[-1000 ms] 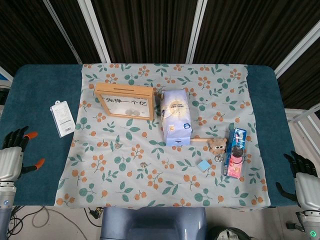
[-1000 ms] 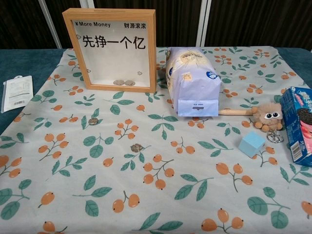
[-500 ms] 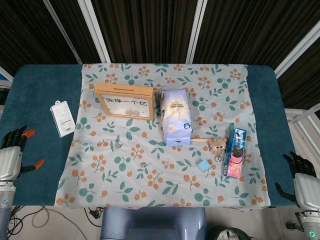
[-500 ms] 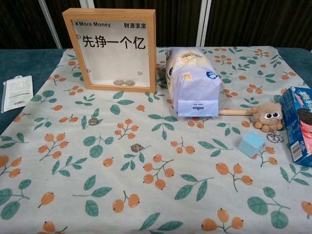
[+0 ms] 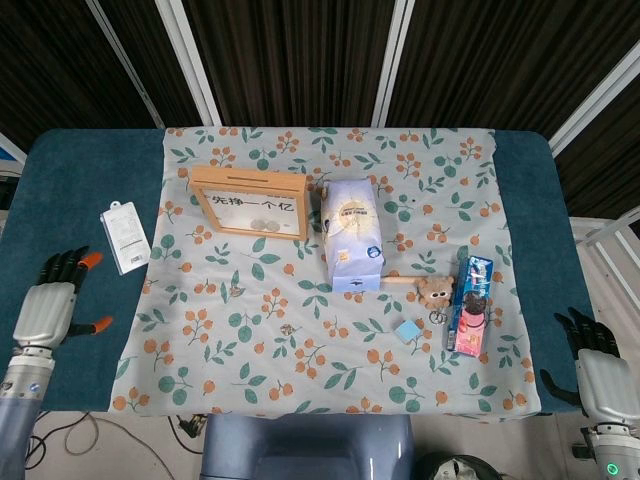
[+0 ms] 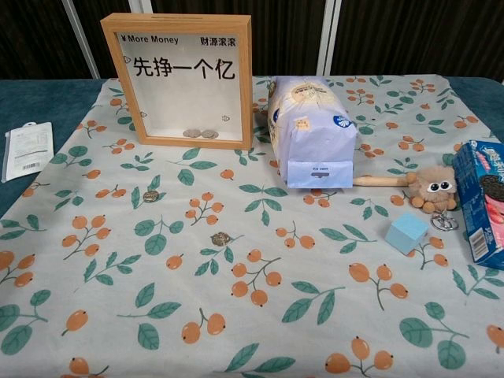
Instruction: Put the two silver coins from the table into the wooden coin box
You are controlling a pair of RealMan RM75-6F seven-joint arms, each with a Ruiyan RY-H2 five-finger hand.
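Observation:
Two silver coins lie on the floral cloth: one (image 5: 236,291) (image 6: 150,196) at the left, the other (image 5: 287,328) (image 6: 220,238) nearer the middle. The wooden coin box (image 5: 250,177) (image 6: 246,79) stands upright behind them at the back left, with two coins visible at the bottom behind its glass. My left hand (image 5: 52,305) hovers over the blue table edge at the far left, fingers spread and empty. My right hand (image 5: 598,372) is low at the far right corner, fingers apart, holding nothing. The chest view shows neither hand.
A white packet (image 5: 125,237) (image 6: 26,150) lies left of the cloth. A pale blue bag (image 5: 353,235) (image 6: 309,130) sits right of the box. At the right are a plush keychain (image 5: 434,291) (image 6: 431,189), a blue cube (image 5: 407,331) (image 6: 407,231) and a cookie box (image 5: 472,303) (image 6: 482,201).
My left hand has moved right and slightly down, closer to the cloth. My right hand has sunk a little lower. The coins and box have not moved.

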